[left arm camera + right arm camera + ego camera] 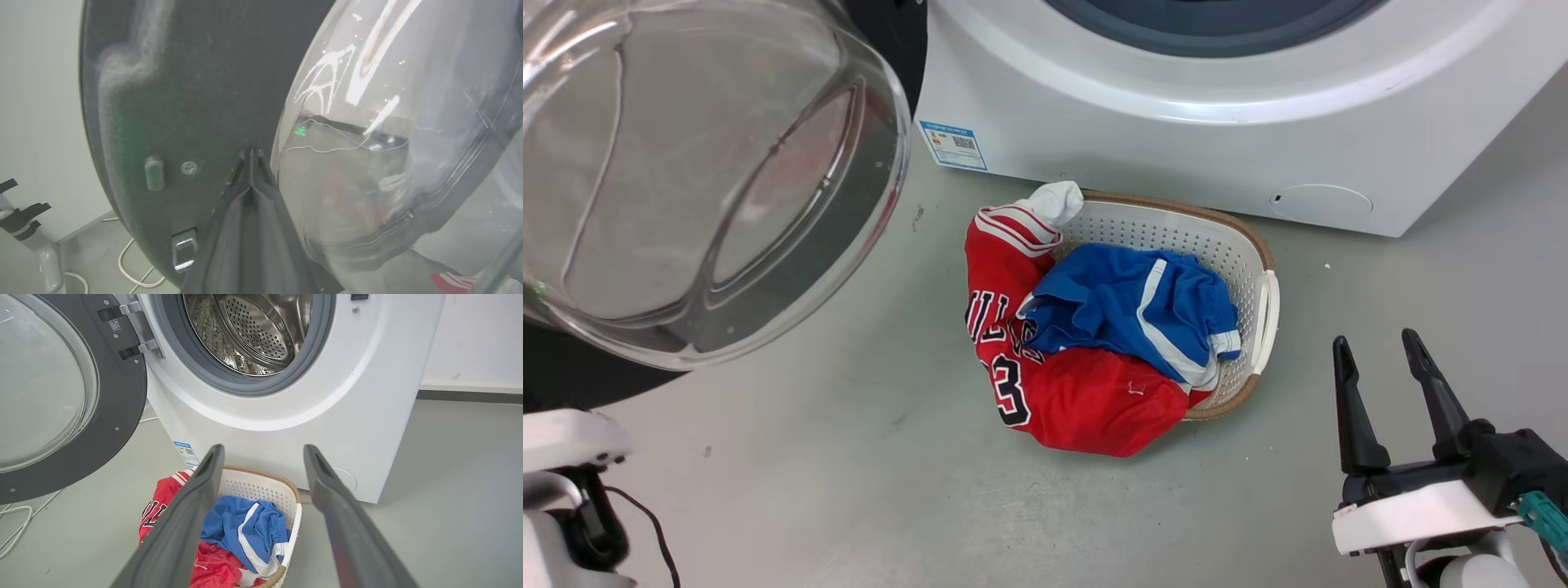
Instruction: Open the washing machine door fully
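Note:
The washing machine stands white and boxy at the top of the head view. In the right wrist view the washing machine shows its steel drum. The washing machine door is swung out to the left on its metal hinge. Its clear glass bowl bulges toward me at the upper left. My left gripper is shut, its tips against the door's dark inner face beside the glass. My right gripper hangs open and empty at the lower right, and the right gripper points at the machine's front.
A white laundry basket lies on the grey floor before the machine, holding a red jersey and blue shorts. White cables trail on the floor under the door. Bare floor lies right of the basket.

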